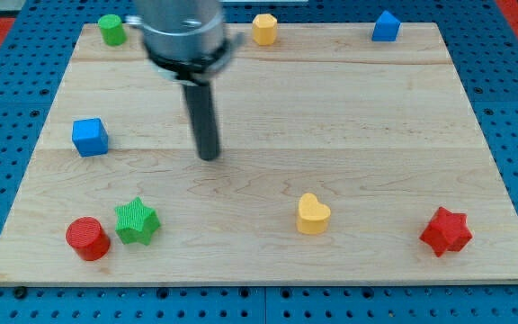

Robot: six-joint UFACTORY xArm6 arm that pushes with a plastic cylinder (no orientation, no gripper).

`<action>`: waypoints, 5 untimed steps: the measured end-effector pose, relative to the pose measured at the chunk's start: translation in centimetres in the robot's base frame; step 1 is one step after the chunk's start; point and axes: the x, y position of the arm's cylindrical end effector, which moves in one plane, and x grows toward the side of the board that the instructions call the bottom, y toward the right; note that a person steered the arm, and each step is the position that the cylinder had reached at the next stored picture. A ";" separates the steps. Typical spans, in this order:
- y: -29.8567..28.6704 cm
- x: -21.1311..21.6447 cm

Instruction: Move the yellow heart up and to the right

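Observation:
The yellow heart (313, 214) lies on the wooden board (349, 117) at the lower middle, a little right of centre. My tip (209, 157) is the end of the dark rod, left of the board's centre. It stands up and to the left of the yellow heart, well apart from it, touching no block.
A blue cube (90, 137) sits at the left. A red cylinder (87, 238) and a green star (137, 221) sit at the lower left. A red star (445, 231) is at the lower right. Along the top edge are a green cylinder (111, 29), a yellow hexagon block (264, 28) and a blue block (385, 26).

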 end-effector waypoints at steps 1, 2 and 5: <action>7.5 2.1; 12.6 2.7; 10.9 12.2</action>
